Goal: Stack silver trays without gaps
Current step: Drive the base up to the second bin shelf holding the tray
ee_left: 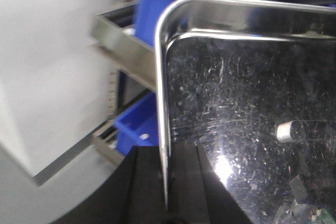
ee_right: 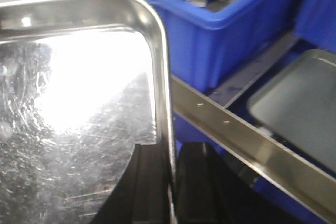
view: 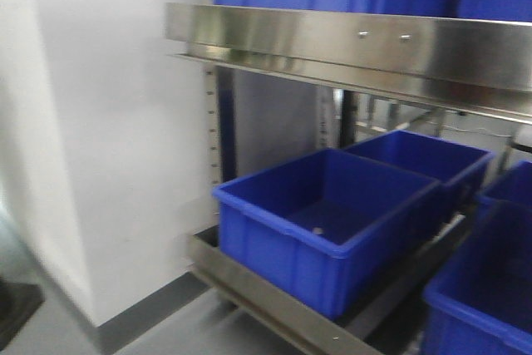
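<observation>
A scratched, shiny silver tray [ee_left: 252, 103] fills the left wrist view. My left gripper [ee_left: 166, 192] is shut on its left rim, one black finger on each side of the thin edge. In the right wrist view the same kind of tray [ee_right: 79, 103] shows its right rim, and my right gripper [ee_right: 171, 187] is shut on it. A second tray [ee_right: 299, 103], dull grey in shade, lies flat on a lower shelf level at the right. Neither the trays nor the grippers appear in the front view.
Blue plastic bins [view: 332, 222] sit on the lower shelf. Above them runs a long steel shelf rail [view: 349, 43] with screws. A white wall [view: 100, 122] stands to the left. Another bin [ee_right: 220, 30] and a rail [ee_right: 247, 140] are close to the right of the held tray.
</observation>
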`<state>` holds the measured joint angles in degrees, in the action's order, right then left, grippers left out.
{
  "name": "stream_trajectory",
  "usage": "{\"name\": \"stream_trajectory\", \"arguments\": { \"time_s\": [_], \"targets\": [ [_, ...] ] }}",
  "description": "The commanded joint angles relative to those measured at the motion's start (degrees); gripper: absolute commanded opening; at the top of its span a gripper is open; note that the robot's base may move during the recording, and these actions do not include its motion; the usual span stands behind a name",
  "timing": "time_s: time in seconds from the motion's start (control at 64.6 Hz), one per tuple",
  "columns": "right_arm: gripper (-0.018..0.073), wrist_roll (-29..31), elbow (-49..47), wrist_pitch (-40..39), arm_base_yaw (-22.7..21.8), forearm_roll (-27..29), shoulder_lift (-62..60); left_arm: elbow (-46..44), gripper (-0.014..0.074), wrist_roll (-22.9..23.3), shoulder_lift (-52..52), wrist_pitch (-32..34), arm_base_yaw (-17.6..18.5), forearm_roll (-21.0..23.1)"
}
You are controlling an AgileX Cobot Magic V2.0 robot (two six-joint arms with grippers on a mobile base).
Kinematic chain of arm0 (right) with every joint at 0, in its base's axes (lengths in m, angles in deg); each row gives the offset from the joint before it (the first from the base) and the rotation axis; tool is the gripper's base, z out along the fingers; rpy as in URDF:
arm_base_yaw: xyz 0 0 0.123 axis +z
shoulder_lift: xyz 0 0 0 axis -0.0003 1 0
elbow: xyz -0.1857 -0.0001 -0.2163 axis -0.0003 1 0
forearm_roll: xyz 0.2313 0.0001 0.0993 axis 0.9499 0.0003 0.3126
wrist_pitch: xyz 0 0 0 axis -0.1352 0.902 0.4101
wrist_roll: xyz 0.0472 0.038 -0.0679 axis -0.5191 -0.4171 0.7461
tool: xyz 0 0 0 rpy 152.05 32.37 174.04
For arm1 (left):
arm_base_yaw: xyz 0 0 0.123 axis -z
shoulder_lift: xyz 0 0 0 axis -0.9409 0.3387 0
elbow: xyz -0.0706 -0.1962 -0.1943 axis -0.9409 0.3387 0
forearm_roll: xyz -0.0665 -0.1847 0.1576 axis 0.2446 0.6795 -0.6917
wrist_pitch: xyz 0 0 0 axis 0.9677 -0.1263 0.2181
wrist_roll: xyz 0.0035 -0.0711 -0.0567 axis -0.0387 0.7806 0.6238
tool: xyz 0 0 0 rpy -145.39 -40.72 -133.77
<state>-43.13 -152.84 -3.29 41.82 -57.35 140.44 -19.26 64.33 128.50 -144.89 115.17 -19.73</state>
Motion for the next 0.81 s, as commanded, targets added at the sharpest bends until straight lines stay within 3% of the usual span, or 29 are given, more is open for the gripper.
{"name": "stream_trajectory", "arguments": {
  "time_s": [0.0,0.79],
  "targets": [
    [-0.0001,0.2,-0.6,-1.9,0.0,-1.5,-0.5,-0.6,-0.0016,0.0,-0.4,1.5,0.5,-0.9],
    [-0.0001,0.2,-0.6,-1.9,0.0,-1.5,-0.5,-0.6,-0.0016,0.0,-0.4,1.5,0.5,-0.9]
  ]
}}
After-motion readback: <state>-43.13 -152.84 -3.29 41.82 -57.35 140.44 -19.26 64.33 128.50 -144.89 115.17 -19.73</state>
